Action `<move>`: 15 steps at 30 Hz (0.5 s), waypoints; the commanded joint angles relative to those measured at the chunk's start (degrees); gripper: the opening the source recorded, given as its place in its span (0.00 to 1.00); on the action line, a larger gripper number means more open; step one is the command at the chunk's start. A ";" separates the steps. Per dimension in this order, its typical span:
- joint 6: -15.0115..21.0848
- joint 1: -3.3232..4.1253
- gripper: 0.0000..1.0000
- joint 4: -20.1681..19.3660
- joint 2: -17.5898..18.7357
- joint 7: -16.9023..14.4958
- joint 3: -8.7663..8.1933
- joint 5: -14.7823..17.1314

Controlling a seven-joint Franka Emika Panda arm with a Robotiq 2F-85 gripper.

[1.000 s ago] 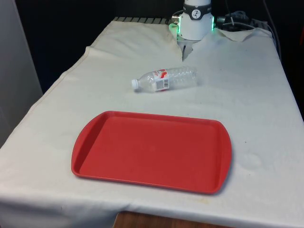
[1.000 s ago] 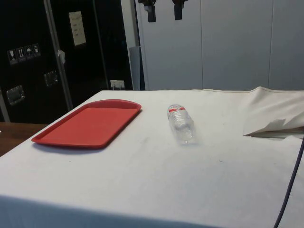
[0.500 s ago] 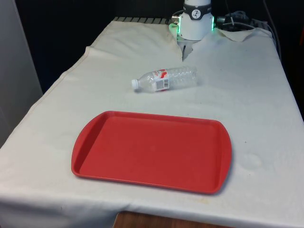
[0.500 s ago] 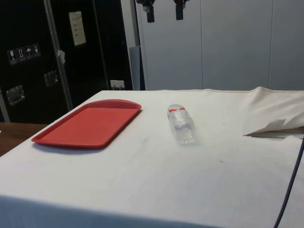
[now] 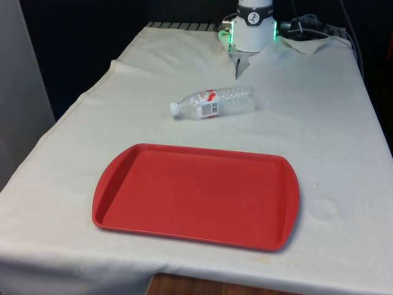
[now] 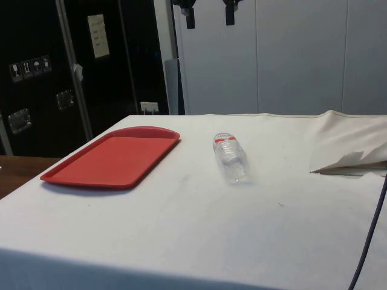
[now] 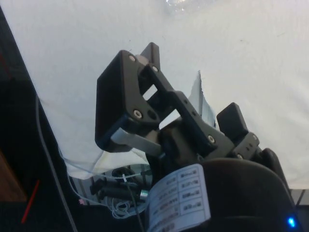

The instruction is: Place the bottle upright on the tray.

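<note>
A clear plastic bottle (image 5: 212, 102) with a white cap and a red-and-white label lies on its side on the white cloth, cap towards the front view's left. In the side view the bottle (image 6: 230, 158) lies beside the tray. The red tray (image 5: 196, 195) sits nearer the table's front edge, with nothing on it; the side view has the tray (image 6: 115, 156) at the left. My gripper (image 6: 209, 9) hangs high above the bottle, its two black fingers apart and holding nothing. In the wrist view the gripper (image 7: 176, 108) is open, and a bit of the bottle (image 7: 186, 5) lies far below.
The cloth is bunched into a fold (image 6: 351, 151) near the robot's end of the table. A dark cable (image 6: 369, 241) hangs past the table's corner in the side view. The robot's base (image 5: 253, 24) stands behind the bottle.
In the side view the two fingers have turned slightly. The bottle and tray have not moved.
</note>
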 commanded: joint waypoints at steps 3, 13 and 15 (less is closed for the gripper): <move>0.00 0.00 1.00 0.00 0.00 0.86 0.00 0.00; 0.00 -0.17 1.00 0.00 0.06 5.90 0.06 0.00; 0.00 -0.17 1.00 0.00 0.06 6.65 0.06 0.00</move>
